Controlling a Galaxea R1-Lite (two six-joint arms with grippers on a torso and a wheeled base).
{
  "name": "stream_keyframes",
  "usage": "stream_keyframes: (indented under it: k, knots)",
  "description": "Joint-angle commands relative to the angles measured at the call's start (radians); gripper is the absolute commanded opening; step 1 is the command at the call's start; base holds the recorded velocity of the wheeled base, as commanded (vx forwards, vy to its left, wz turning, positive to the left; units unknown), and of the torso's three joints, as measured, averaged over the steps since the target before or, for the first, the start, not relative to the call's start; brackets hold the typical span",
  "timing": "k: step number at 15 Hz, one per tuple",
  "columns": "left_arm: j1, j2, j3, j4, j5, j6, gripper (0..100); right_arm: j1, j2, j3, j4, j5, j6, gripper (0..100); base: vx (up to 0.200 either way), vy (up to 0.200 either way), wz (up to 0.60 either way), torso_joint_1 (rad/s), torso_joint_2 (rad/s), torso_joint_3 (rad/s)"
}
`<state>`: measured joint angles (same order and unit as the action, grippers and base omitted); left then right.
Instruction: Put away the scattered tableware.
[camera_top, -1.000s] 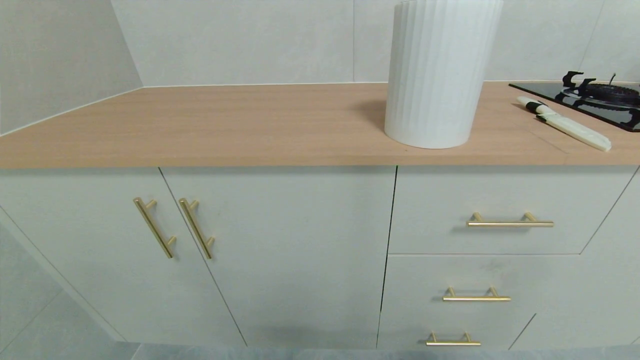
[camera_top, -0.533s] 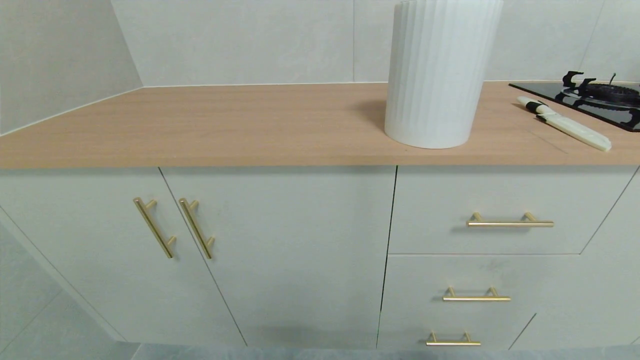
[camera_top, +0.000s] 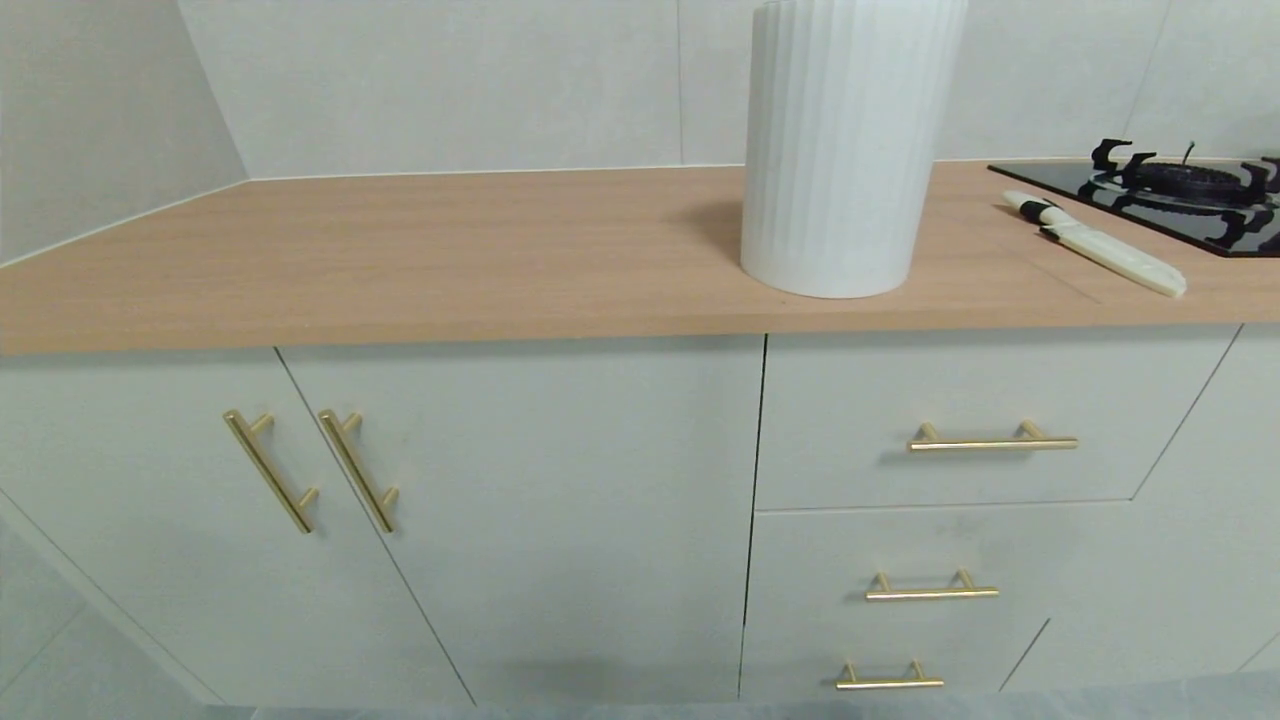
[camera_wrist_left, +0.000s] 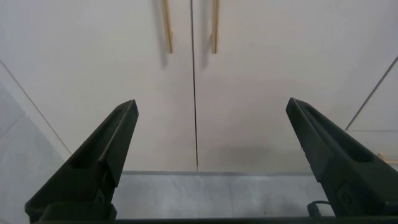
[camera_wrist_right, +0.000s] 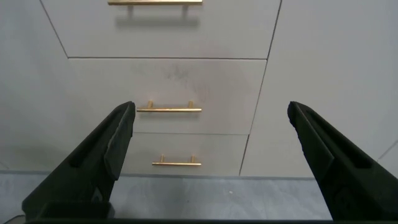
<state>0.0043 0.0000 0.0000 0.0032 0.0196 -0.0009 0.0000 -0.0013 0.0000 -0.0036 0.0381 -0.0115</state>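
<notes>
A cream knife with a black band (camera_top: 1092, 245) lies on the wooden countertop (camera_top: 450, 250) at the right, close to the stove. A tall white ribbed container (camera_top: 838, 145) stands on the counter left of the knife. My left gripper (camera_wrist_left: 208, 140) is open and empty, low in front of the two cabinet doors with gold handles (camera_wrist_left: 166, 25). My right gripper (camera_wrist_right: 208, 140) is open and empty too, low in front of the drawers; a gold drawer handle (camera_wrist_right: 169, 109) shows between its fingers, farther off.
A black gas stove (camera_top: 1170, 190) sits at the counter's far right. Below the counter are two doors with gold handles (camera_top: 270, 470) on the left and three drawers (camera_top: 990, 440) on the right. Tiled walls close the back and left.
The whole head view has shifted a little to the left and the cabinet fronts sit slightly lower, so the camera has moved. Nothing on the counter has moved.
</notes>
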Motion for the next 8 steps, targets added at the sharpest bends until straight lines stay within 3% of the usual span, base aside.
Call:
stream_keyframes:
  k: [1, 2, 8]
  knots:
    - [0.0, 0.0, 0.0, 0.0, 0.0, -0.001, 100, 0.0, 0.001, 0.0, 0.001, 0.0, -0.001, 100, 0.0, 0.0, 0.0, 0.0, 0.0, 0.0]
    - [0.0, 0.0, 0.0, 0.0, 0.0, -0.001, 100, 0.0, 0.001, 0.0, -0.001, 0.0, -0.001, 100, 0.0, 0.0, 0.0, 0.0, 0.0, 0.0]
    - [0.0, 0.0, 0.0, 0.0, 0.0, -0.001, 100, 0.0, 0.001, 0.0, -0.001, 0.0, -0.001, 100, 0.0, -0.2, 0.0, 0.003, 0.0, 0.006]
